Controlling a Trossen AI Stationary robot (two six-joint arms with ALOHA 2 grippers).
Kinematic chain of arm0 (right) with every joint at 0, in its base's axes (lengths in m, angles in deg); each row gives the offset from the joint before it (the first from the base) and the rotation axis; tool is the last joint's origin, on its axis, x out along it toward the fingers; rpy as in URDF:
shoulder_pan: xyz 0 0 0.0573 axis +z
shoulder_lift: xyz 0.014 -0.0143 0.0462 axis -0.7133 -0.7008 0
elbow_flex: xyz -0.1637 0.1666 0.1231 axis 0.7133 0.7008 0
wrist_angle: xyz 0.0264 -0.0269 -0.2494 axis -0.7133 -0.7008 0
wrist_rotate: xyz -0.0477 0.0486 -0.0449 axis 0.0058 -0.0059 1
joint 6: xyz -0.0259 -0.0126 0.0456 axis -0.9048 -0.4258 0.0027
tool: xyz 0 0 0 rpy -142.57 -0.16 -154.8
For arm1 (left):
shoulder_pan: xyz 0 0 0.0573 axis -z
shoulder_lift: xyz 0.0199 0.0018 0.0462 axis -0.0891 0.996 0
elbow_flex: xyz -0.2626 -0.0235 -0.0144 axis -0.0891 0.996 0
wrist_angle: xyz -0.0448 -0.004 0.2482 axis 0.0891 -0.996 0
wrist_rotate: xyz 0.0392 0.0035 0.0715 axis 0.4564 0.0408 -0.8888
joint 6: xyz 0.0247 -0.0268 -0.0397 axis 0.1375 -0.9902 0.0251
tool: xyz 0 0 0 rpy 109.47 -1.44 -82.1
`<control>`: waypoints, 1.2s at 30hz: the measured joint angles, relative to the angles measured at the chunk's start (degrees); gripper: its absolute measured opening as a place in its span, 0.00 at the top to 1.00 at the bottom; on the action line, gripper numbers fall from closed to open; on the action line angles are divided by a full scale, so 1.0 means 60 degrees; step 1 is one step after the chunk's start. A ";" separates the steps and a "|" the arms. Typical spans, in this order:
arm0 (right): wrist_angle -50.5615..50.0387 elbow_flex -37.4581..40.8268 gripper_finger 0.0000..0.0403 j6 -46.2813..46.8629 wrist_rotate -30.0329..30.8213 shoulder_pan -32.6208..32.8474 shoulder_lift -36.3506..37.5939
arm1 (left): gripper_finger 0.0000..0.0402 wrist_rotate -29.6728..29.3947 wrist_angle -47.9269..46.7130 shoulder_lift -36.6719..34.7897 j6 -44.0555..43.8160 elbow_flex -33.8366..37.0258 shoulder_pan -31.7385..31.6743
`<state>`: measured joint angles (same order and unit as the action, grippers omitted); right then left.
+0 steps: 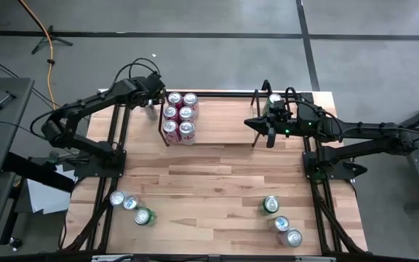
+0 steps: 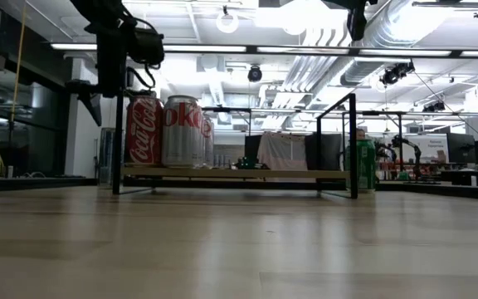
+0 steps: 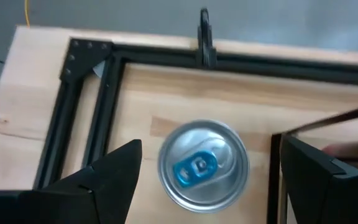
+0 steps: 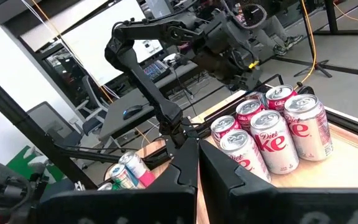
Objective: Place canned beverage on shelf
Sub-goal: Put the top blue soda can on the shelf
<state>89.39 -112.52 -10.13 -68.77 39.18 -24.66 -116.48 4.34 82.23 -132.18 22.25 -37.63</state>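
Hovering with left gripper [image 3: 207,180] spread wide over silver can [image 3: 202,163] standing just outside the shelf [image 1: 217,138] end, right gripper [image 1: 270,137] pinched shut above the far end; next, lowering, clamping, lifting onto the rack.

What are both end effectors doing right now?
Left end effector: open, straddling a silver can, not gripping.
Right end effector: shut, empty, above the shelf.
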 joint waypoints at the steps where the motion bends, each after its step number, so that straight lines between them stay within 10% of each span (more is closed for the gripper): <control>1: 0.0000 -0.0001 1.00 -0.0114 0.0000 0.0000 0.0000 | 0.26 0.0059 -0.0037 0.0082 -0.0022 0.0000 0.0000; 12: 0.0000 -0.0002 1.00 -0.0202 0.0020 0.0000 0.0000 | 0.30 -0.0191 -0.0088 0.0257 -0.0599 0.0029 -0.0016; 36: 0.0019 0.0000 1.00 -0.0130 0.0856 -0.0004 0.0000 | 0.85 0.0014 -0.0565 0.0017 -0.0529 0.0068 0.0032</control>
<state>89.50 -112.52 -10.91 -63.63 39.16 -24.66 -116.39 0.96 82.33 -135.36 22.66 -37.44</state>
